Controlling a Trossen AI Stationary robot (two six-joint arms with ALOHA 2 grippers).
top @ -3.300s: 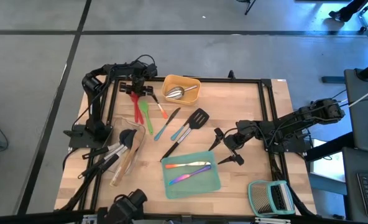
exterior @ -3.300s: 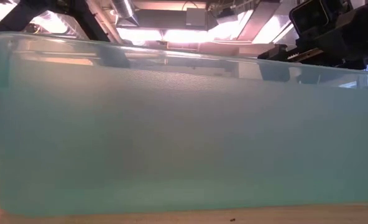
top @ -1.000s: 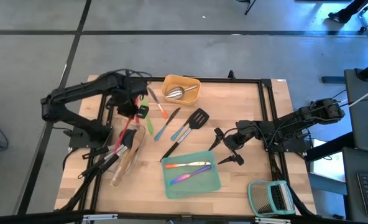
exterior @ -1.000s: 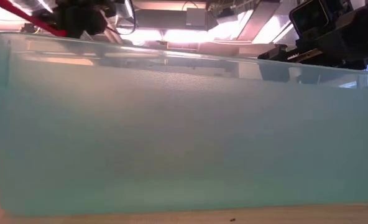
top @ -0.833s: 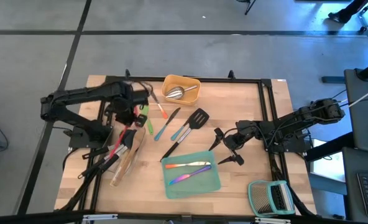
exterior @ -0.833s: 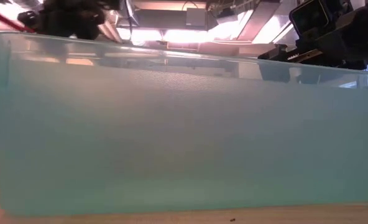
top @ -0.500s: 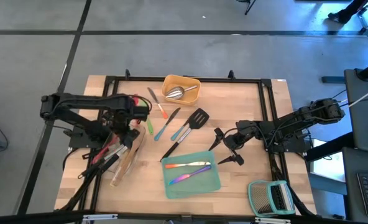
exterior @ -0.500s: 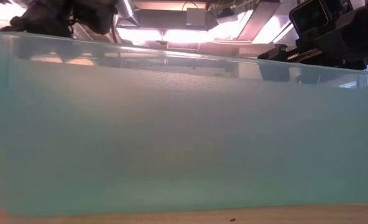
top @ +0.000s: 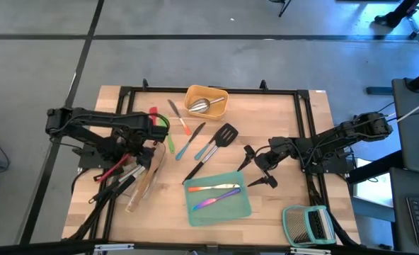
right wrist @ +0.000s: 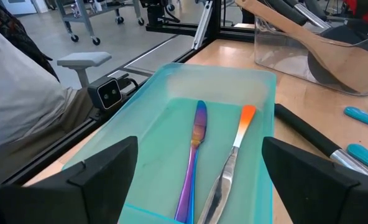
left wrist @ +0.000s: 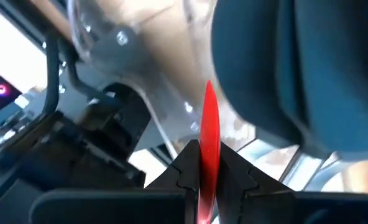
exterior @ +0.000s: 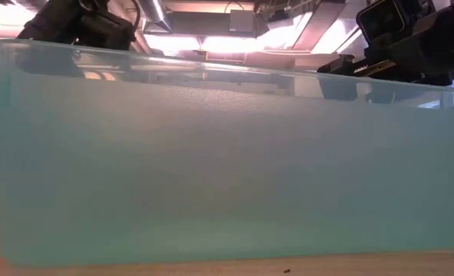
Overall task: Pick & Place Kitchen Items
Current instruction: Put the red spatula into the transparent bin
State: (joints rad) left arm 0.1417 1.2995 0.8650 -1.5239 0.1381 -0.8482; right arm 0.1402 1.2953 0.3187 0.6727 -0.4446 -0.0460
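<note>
A: What was seen from above?

B: The left gripper [top: 130, 157] was seen over the clear tray [top: 144, 175] at the bench's [top: 280, 124] left side, its fingers closed on a red-handled tool [top: 112, 171]. The handle was angled out past the fingers toward the bench's left edge. Black spatulas and a wooden spoon [top: 140, 188] were lying in that tray, just below the fingers.

A: And the right arm?

B: The right gripper [top: 255, 168] was held beside the teal tray [top: 243, 205], fingers spread wide and holding nothing. Two cutlery pieces [top: 216, 195], one of them iridescent, were lying in the teal tray. A steel scoop [top: 199, 105] was in the yellow tray [top: 222, 95], and a slotted turner [top: 219, 139] and a blue-handled tool [top: 189, 142] were lying loose between the two grippers.

A: The low view?

B: It was filled by the teal tray's wall [exterior: 227, 169]; dark arm parts and the lit ceiling were seen above it.

A: The wrist views?

B: In the left one, the red handle [left wrist: 207, 149] was pinched between the closed fingers. In the right one, the cutlery [right wrist: 193, 155] was seen ahead of the wide-spread fingers, inside the teal tray [right wrist: 153, 118].
</note>
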